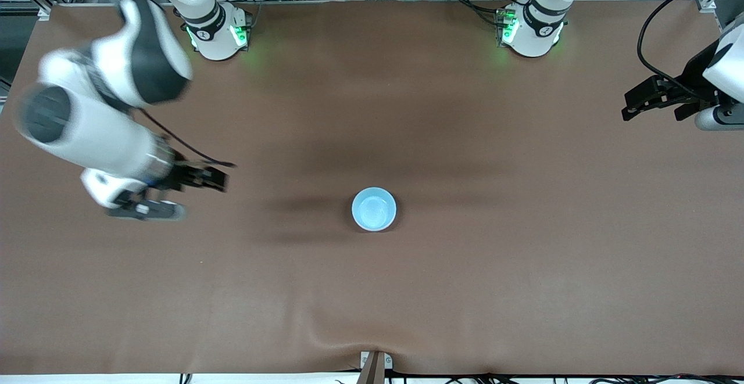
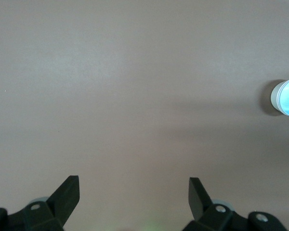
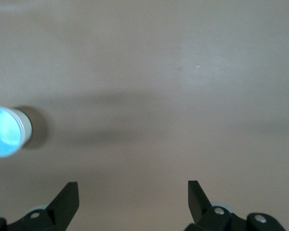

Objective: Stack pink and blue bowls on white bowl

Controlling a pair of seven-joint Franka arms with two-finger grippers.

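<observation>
A: Front view: what's on the brown cloth-covered table (image 1: 465, 291)?

B: One light sky-blue round plastic bowl (image 1: 374, 209) mid-table, seemingly topping a pale stack.

A: Left wrist view?

B: Left gripper (image 2: 134, 197) spread wide, empty, over its end; bowl (image 2: 288, 97) well apart.

A: Right wrist view?

B: Right gripper (image 3: 133, 198) likewise apart, empty. Judging it stacked, retreat high without brushing it.

No readable text, labels, brands or numbers on anything shown
</observation>
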